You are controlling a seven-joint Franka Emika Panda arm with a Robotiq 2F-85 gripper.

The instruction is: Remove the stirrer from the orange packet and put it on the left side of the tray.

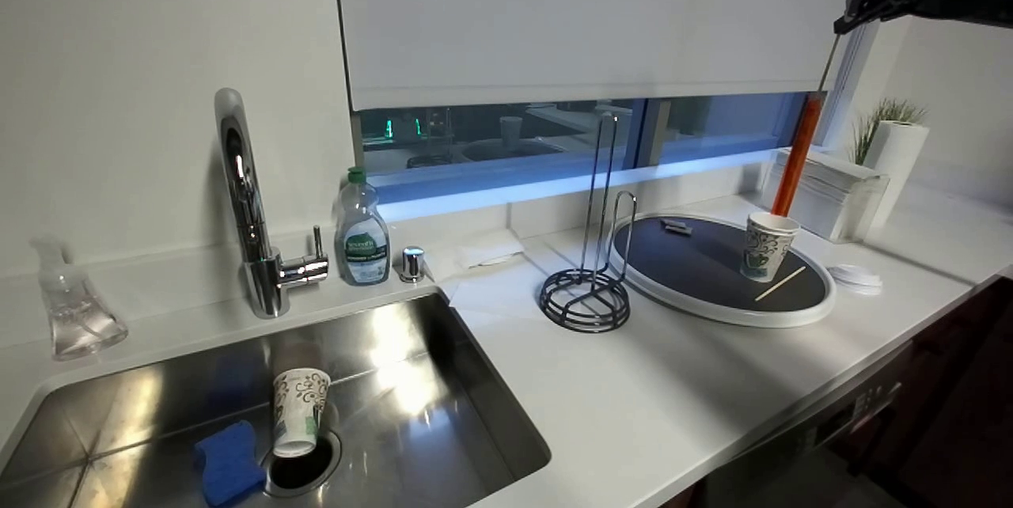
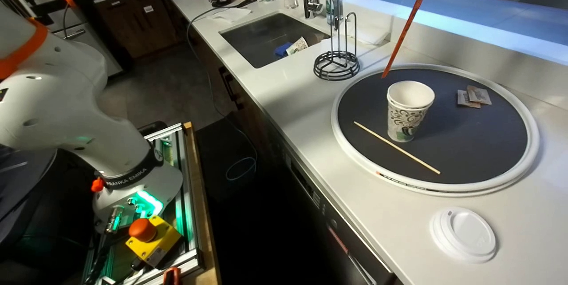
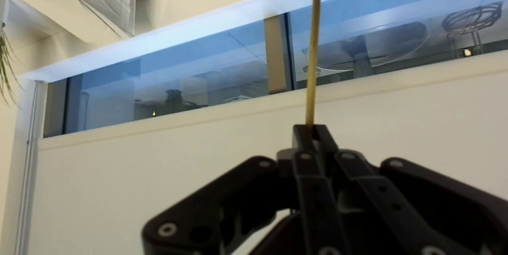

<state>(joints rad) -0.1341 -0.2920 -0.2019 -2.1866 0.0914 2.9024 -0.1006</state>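
Observation:
My gripper (image 1: pixel 842 28) is high at the upper right of an exterior view, its fingertips pinching the top end of a thin wooden stirrer (image 3: pixel 313 56). The stirrer's lower part is hidden inside the orange packet (image 1: pixel 798 152), which hangs from it, slanting, in the air. In an exterior view the packet (image 2: pixel 409 23) runs out of the top of the picture, and its lower tip appears over the edge of the tray (image 2: pixel 479 152). On the tray stand stacked paper cups (image 2: pixel 407 120). A bare wooden stick (image 2: pixel 396 147) lies beside them.
Two small sachets (image 2: pixel 474 96) rest on the tray. White cup lids (image 2: pixel 463 234) lie on the counter close by. A wire stand (image 1: pixel 586 302) rises between tray and steel sink (image 1: pixel 475 381). Napkins (image 1: pixel 831 191) and a paper roll (image 1: pixel 894 168) stand behind the tray.

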